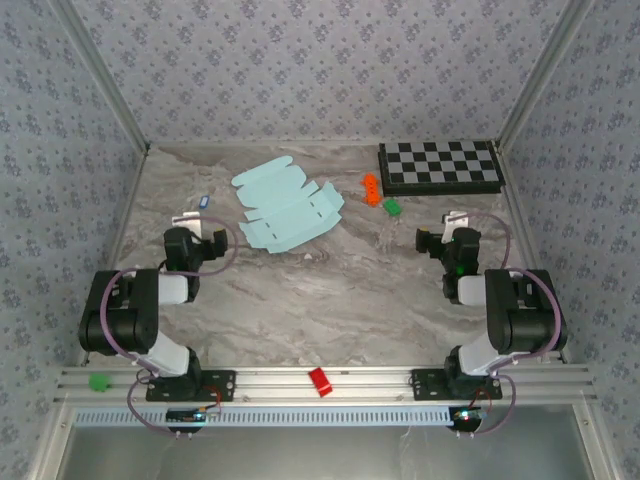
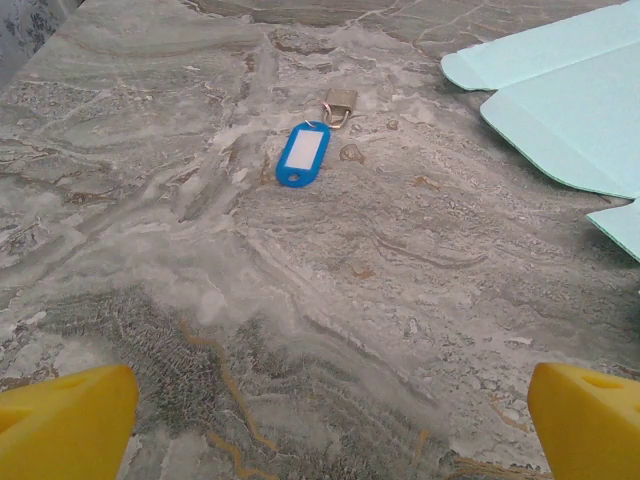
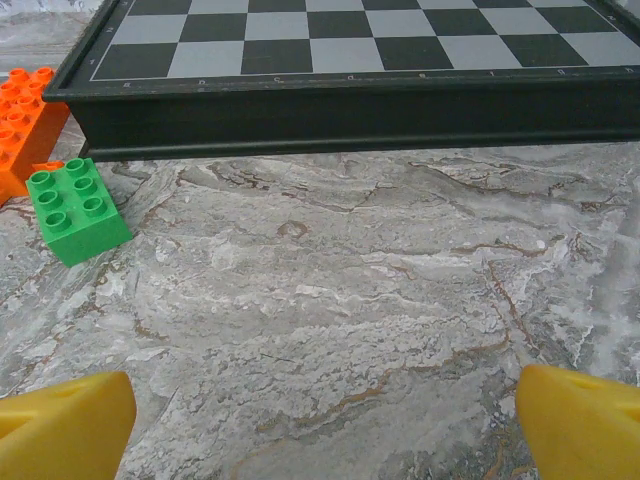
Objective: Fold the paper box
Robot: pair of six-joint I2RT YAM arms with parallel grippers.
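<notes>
pale aqua card, the paper box (image 1: 288, 208) lies flat and unfolded with its flaps spread, its longer edges slanting from near-left to far-right. it sits ahead and to the right of the left gripper (image 1: 190, 225), whose yellow fingers (image 2: 70, 420) stand wide apart, holding nothing. the right gripper (image 1: 452, 225) is likewise spread and empty, the sheet well off to its left.

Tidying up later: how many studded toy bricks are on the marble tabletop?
2: an orange brick just left of the checkered board, and a green brick beside it, toward the near edge. None looks hidden.
</notes>
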